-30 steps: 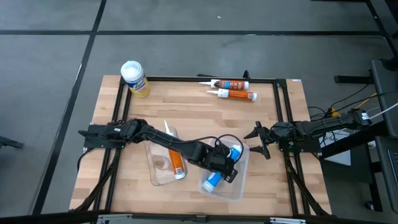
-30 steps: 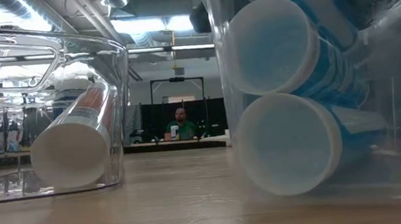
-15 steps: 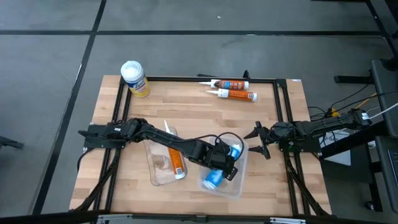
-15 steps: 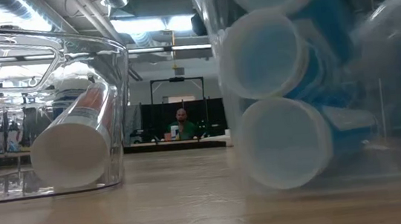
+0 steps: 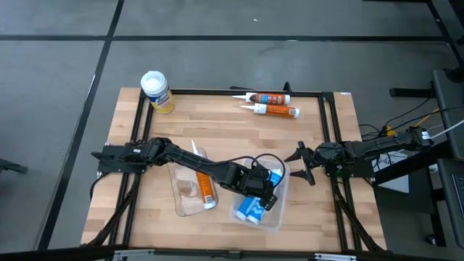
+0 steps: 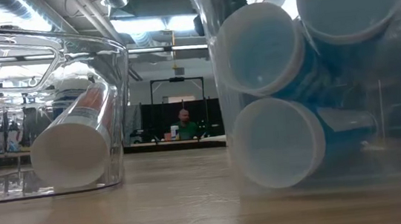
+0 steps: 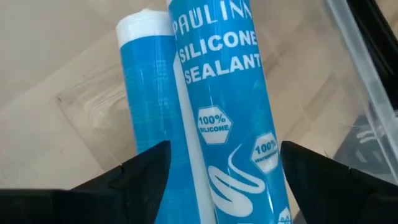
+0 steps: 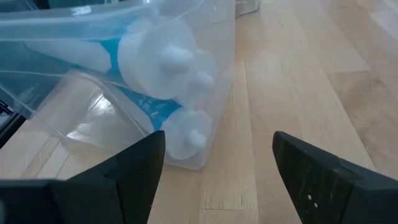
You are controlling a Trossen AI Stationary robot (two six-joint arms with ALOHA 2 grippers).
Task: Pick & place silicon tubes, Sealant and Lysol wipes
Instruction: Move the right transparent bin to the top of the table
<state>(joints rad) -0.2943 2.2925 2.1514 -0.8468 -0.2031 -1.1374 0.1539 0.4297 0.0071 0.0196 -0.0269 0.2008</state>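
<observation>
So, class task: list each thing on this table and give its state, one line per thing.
Left gripper: open, over the blue tubes.
Right gripper: open, idle by the right bin.
Blue tubes: lying stacked in the right bin.
Orange tube: lying in the left bin.
Two orange tubes: lying loose.
Lysol wipes: upright, lidded.

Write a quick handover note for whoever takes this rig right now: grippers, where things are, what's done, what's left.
Left gripper: open over the right clear bin, jaws either side of a blue sealant tube; not gripping.
Right gripper: open, empty, waiting just right of the right clear bin.
Done: three blue tubes in the right bin; one orange tube in the left clear bin.
Left: two orange tubes lying at the far edge; Lysol wipes upright at the far left corner.
</observation>
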